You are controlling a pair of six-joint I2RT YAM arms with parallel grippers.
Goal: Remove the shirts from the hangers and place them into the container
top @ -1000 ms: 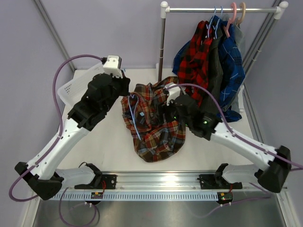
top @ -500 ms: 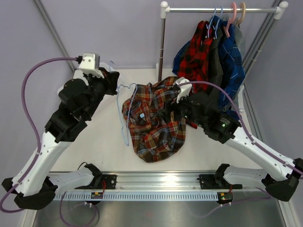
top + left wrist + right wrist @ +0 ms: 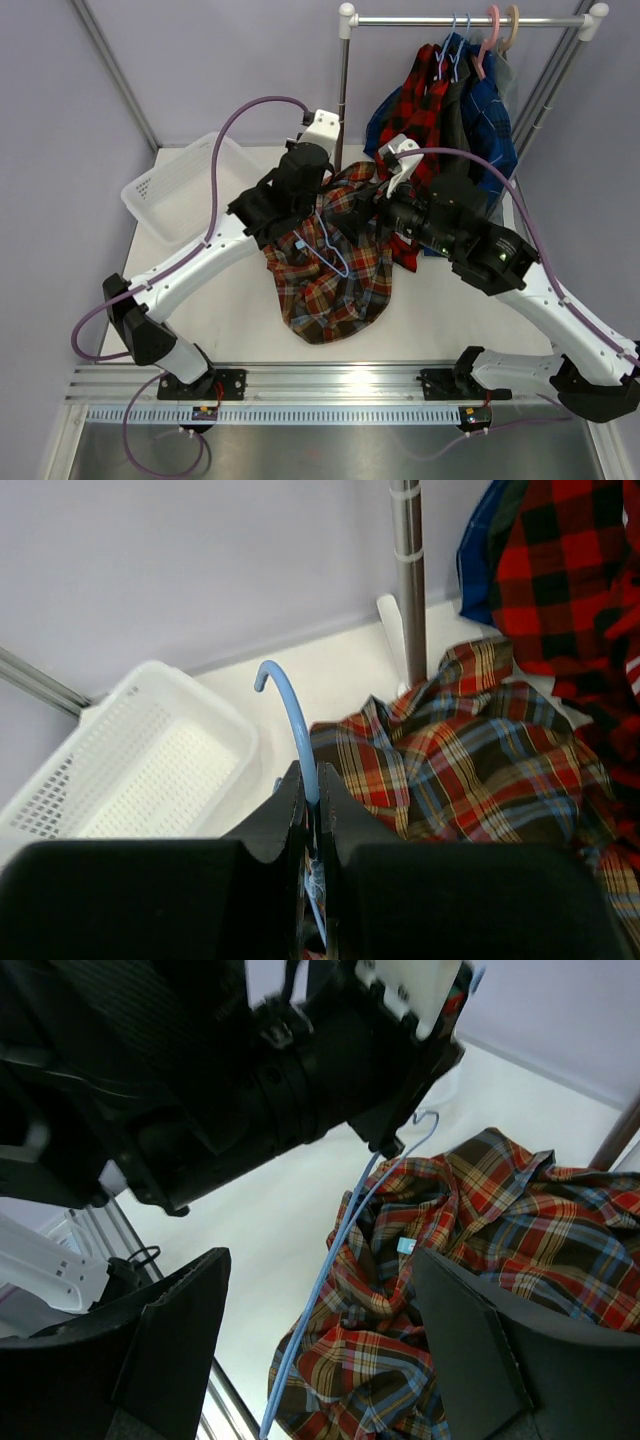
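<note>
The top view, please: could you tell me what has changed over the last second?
The left pincer, shut on the light-blue hanger throughout, drew it out leftward, then swung it back right over the brown plaid shirt. The right pincer backed toward the rack. The basket and the hanging shirts stayed put.

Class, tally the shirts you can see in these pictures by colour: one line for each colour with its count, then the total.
Brown-orange plaid shirt: 1
Red-and-black check shirt: 1
Dark grey shirt: 1
Blue plaid shirt: 1
Light grey shirt: 1
Total: 5
</note>
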